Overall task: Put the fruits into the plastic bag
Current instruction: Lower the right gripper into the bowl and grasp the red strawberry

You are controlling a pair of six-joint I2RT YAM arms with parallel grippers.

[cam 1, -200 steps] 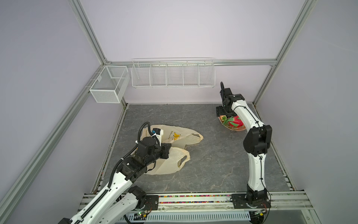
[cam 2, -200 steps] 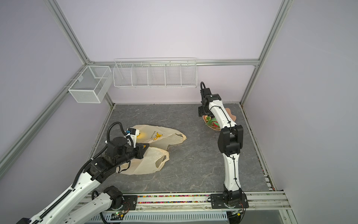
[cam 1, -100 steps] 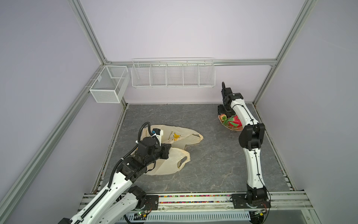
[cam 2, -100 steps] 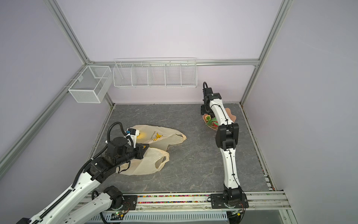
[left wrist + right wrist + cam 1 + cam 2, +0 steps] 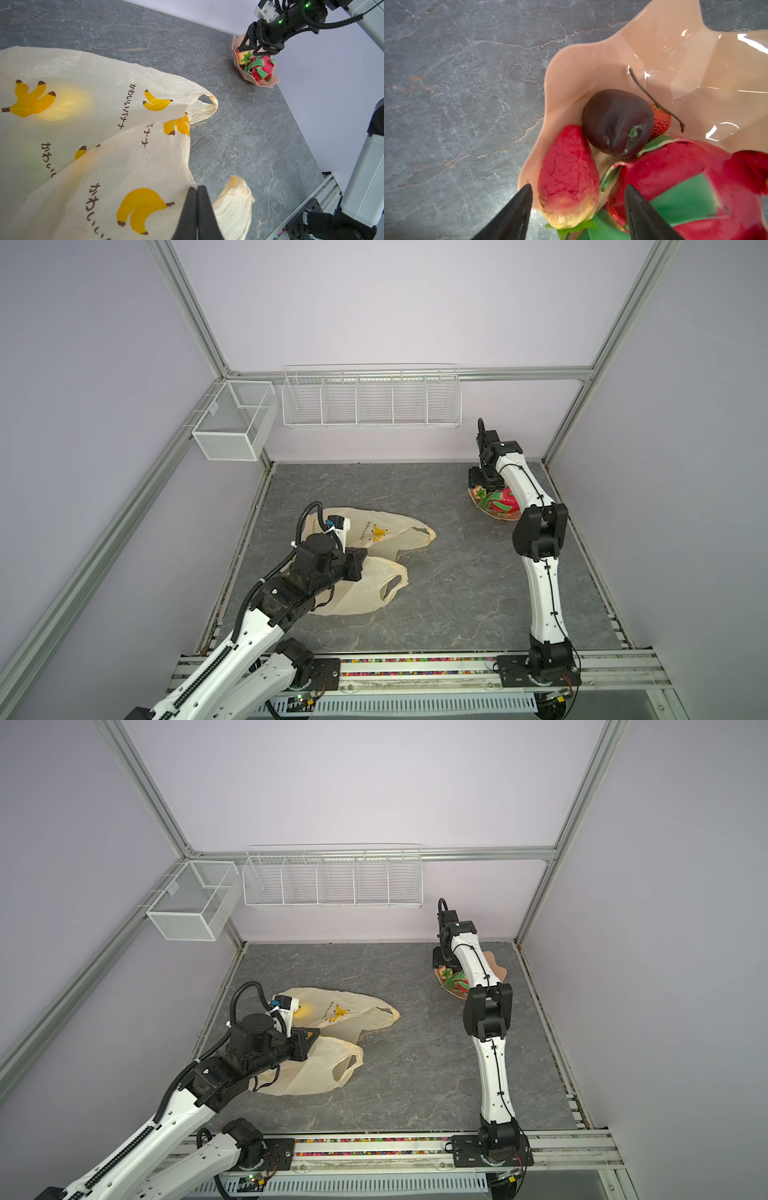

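Observation:
The plastic bag (image 5: 374, 556) is on the left of the table with its upper edge held up, cream with yellow bananas. My left gripper (image 5: 197, 188) is shut on the bag's edge by a handle. A yellow patch (image 5: 66, 101) shows through the bag's film. The fruits sit in a peach bowl (image 5: 591, 68) at the back right: a large strawberry (image 5: 568, 176), a dark brown ball (image 5: 616, 122), a small strawberry (image 5: 661, 122) and the dragon fruit (image 5: 685, 176). My right gripper (image 5: 578, 186) is open, its jaws on either side of the large strawberry, with gaps on both sides.
The bowl (image 5: 498, 516) stands close to the back right corner and the side wall. A white wire rack (image 5: 372, 396) hangs on the back wall and a mesh basket on the left wall above the table. A rail (image 5: 415, 666) runs along the front edge.
The right arm's elbow has shifted slightly left and back while its gripper stayed over the bowl. The left arm and the bag have not moved.

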